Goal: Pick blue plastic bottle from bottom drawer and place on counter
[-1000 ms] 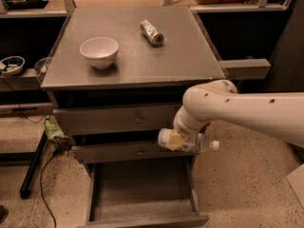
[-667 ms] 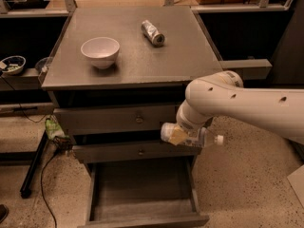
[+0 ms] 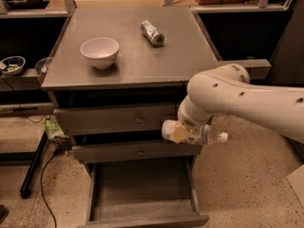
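Note:
My gripper [image 3: 183,133] sits under the white arm's wrist, in front of the middle drawer at the cabinet's right side. It is shut on the blue plastic bottle [image 3: 199,135], which lies level in the air with its white cap pointing right. A tan finger pad [image 3: 179,134] crosses the bottle's body. Below it, the bottom drawer [image 3: 142,189] is pulled open and its grey floor is bare. The counter [image 3: 156,61] is above and to the left of the gripper.
A white bowl [image 3: 99,51] stands on the counter's left half. A shiny silver can [image 3: 152,33] lies at the counter's back middle. The two upper drawers [image 3: 118,120] are nearly shut. Dark shelves flank the cabinet, and a cable [image 3: 45,175] lies on the floor at left.
The gripper has moved slightly up and to the right with the bottle in it. The drawers, the bowl and the can have not moved.

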Available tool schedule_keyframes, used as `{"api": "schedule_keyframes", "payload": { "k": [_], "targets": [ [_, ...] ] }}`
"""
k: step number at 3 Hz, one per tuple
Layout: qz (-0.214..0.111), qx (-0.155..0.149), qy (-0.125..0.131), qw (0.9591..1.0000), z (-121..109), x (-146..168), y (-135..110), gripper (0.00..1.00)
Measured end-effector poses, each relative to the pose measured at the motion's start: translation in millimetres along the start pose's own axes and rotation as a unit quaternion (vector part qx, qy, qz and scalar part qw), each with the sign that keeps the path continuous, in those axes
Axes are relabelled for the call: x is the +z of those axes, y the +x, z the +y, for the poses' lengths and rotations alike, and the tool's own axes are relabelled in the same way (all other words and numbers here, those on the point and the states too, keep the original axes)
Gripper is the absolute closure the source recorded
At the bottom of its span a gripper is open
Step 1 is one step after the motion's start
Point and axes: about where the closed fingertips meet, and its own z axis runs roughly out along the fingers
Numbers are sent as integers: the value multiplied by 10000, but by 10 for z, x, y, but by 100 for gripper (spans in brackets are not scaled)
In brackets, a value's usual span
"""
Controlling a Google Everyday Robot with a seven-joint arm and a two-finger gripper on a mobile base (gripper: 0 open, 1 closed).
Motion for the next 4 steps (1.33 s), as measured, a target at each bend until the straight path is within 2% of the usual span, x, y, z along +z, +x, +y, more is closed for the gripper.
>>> {"api": "schedule_keyframes", "payload": {
  "k": [2, 3, 4],
  "targets": [
    [31, -112, 451, 9989, -61, -686, -29, 100],
    [42, -66, 489, 9988, -100, -681, -33, 100],
    [36, -32, 745, 9972, -290, -875, -127, 100]
  ]
}}
